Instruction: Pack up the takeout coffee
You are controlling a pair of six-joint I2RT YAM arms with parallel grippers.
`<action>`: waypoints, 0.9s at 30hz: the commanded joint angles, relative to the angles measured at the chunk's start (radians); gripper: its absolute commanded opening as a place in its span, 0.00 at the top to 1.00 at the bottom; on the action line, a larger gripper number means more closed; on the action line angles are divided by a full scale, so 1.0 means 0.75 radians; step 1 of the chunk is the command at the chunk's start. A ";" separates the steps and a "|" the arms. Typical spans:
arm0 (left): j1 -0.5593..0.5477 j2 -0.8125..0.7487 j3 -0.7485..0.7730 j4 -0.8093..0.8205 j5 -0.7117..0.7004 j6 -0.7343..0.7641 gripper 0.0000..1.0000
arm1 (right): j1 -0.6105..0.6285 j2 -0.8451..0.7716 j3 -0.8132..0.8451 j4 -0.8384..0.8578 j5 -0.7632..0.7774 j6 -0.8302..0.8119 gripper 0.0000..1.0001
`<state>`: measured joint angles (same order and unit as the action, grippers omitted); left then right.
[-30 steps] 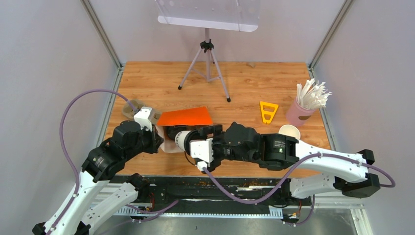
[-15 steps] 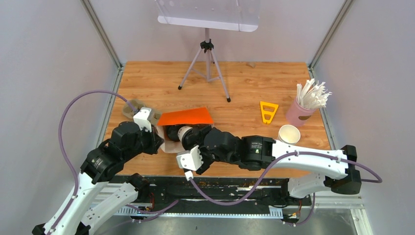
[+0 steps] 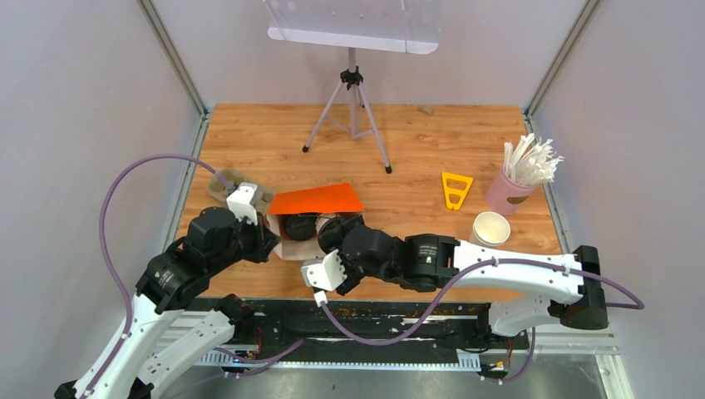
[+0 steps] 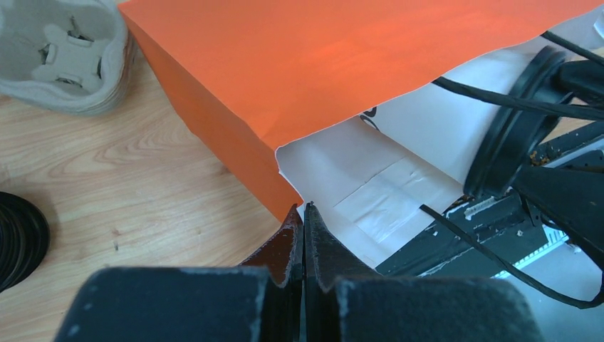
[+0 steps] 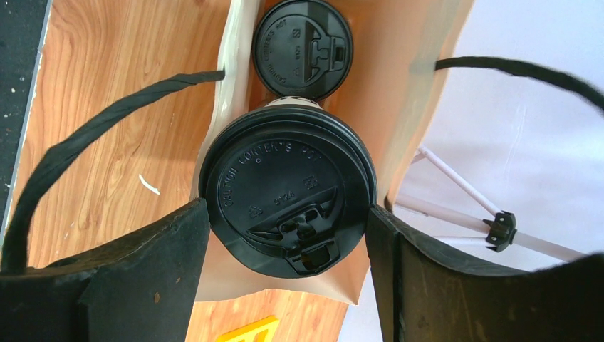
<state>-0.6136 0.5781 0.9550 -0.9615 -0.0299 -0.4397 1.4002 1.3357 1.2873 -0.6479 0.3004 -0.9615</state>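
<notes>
The orange paper bag (image 3: 316, 199) lies on its side, its mouth facing the arms. My left gripper (image 3: 264, 226) is shut on the bag's lower edge, and the wrist view shows its tips (image 4: 304, 208) pinching the paper where orange meets the white lining (image 4: 370, 185). My right gripper (image 3: 322, 231) reaches into the bag's mouth. In its wrist view the right gripper (image 5: 288, 228) is shut on a coffee cup, with its black lid (image 5: 285, 199) between the fingers. A second lidded cup (image 5: 305, 46) sits deeper inside the bag (image 5: 388, 92).
A brown pulp cup tray (image 3: 226, 184) lies left of the bag, with a stack of black lids (image 4: 18, 235) near it. A lidless white cup (image 3: 491, 226), a pink cup of straws (image 3: 515, 187) and a yellow triangle (image 3: 456, 189) stand at the right. A tripod (image 3: 353, 116) stands behind.
My right arm has moved left and pushed the held cup into the bag's mouth, so only part of its white body still shows from above. My left gripper has kept its hold on the bag.
</notes>
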 commanded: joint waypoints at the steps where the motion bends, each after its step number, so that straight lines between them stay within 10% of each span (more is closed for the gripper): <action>1: -0.002 -0.039 -0.030 0.078 0.020 0.008 1.00 | -0.002 0.020 -0.028 0.052 0.054 0.034 0.30; 27: -0.002 -0.130 -0.122 0.112 0.148 -0.007 1.00 | -0.131 0.066 -0.213 0.320 0.063 -0.035 0.29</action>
<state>-0.6136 0.4953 0.8646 -0.9226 0.0525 -0.4423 1.3266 1.3918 1.1221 -0.4782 0.3820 -0.9604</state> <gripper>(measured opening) 0.006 0.759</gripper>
